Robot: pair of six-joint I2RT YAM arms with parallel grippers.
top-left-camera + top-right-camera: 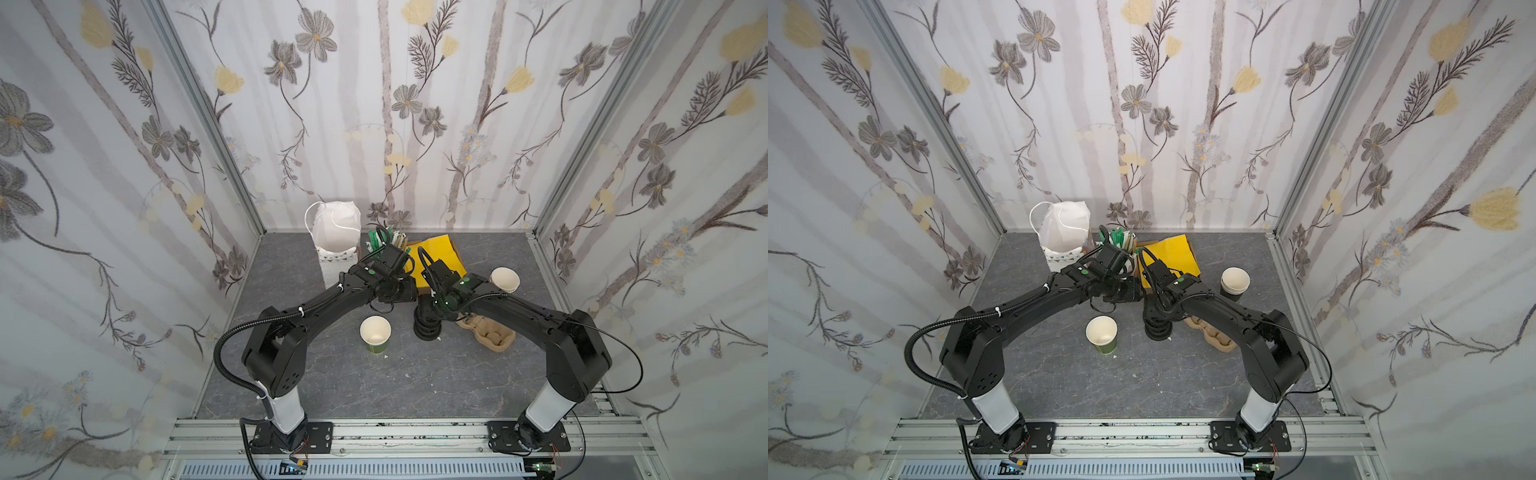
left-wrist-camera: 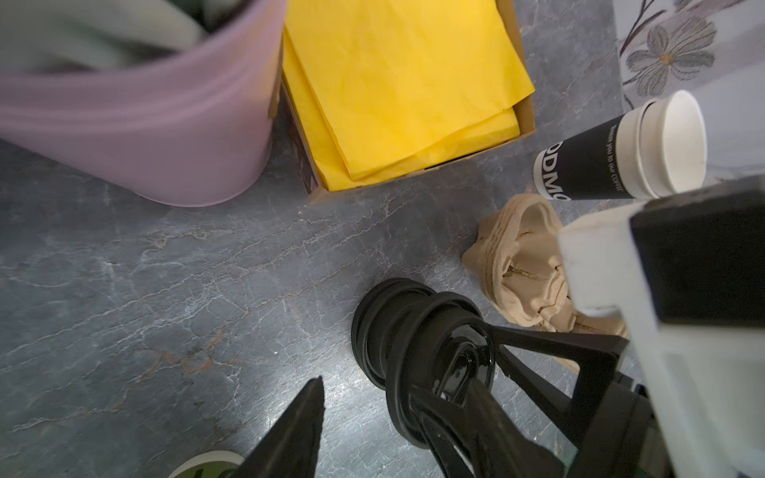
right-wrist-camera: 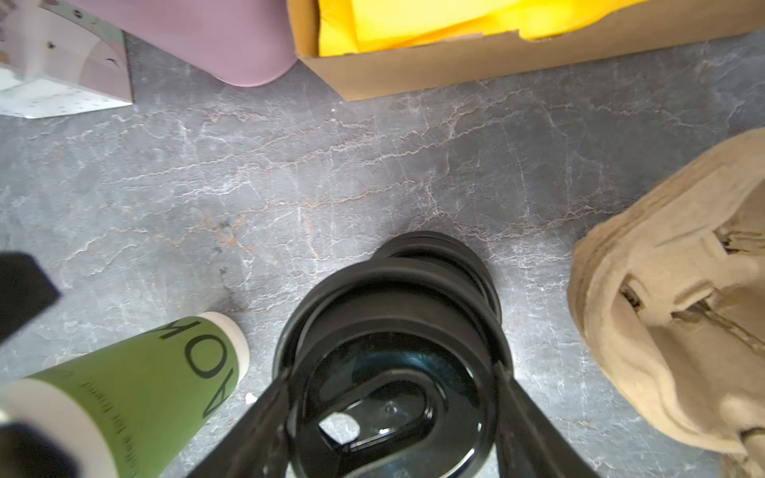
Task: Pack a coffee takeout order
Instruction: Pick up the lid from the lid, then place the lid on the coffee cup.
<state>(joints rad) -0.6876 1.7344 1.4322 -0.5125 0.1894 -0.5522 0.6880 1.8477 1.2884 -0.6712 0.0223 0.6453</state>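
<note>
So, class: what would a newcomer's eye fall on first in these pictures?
The left arm and right arm meet mid-table, the right gripper closed on the top lid of a black stack. Behind them, bright yellow napkins fill a box at the back. In front stands a lidless green cup.

— Cup?
— Green paper cup (image 1: 375, 334): upright, lidless, cream inside, centre.
— Lid?
— Black plastic lid (image 3: 389, 372): topmost of lid stack (image 1: 427, 328), just beside cup.
— Napkins?
— Yellow napkins (image 1: 440, 259): folded, stacked in cardboard box (image 3: 414, 70), rear.
</note>
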